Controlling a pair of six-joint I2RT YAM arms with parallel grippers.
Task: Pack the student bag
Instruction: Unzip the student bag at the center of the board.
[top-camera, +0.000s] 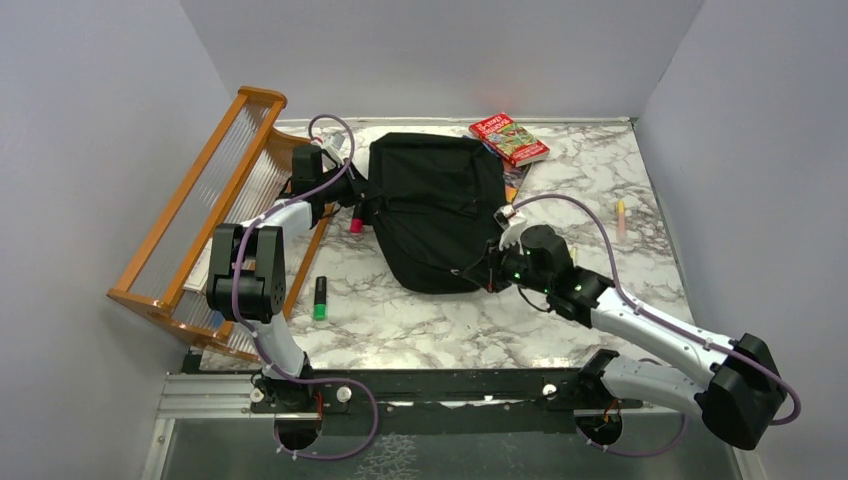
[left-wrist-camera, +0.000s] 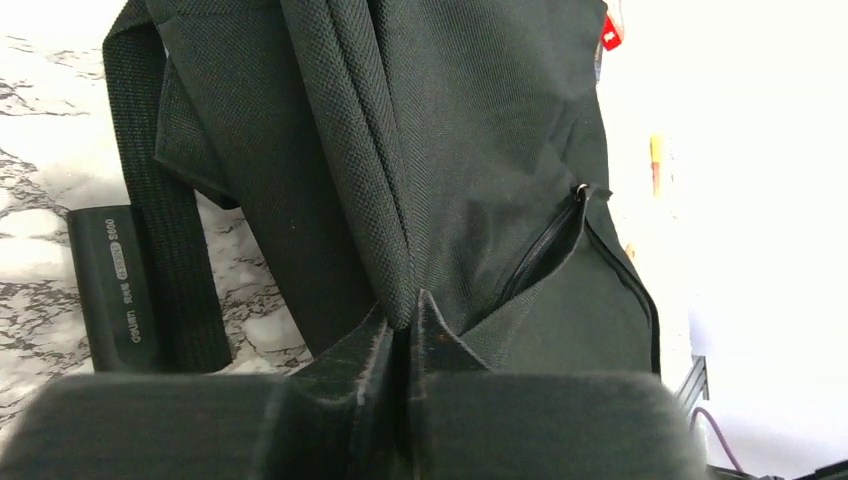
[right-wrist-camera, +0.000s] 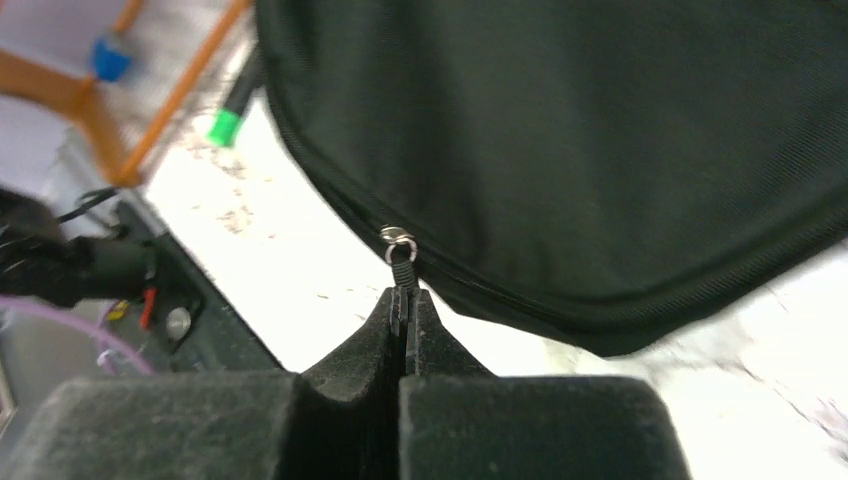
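Between left fingers (left-wrist-camera: 365, 365), bag (left-wrist-camera: 370, 200) fold, right fingers (right-wrist-camera: 368, 348) pinching zip pull (right-wrist-camera: 401, 268)

The marbled surface (top-camera: 420, 325) carries the student bag (top-camera: 435, 205); behind its right corner lies a red book (top-camera: 509, 138); just beside its left edge a pink marker (top-camera: 356, 222); left of its near end a green-capped marker (top-camera: 320, 298); well to its right a yellow pen (top-camera: 620, 215).

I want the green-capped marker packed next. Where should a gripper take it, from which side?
Probably across the black barrel of the green-capped marker, coming straight down from above: it lies flat on the table, with bare marble along both long sides.
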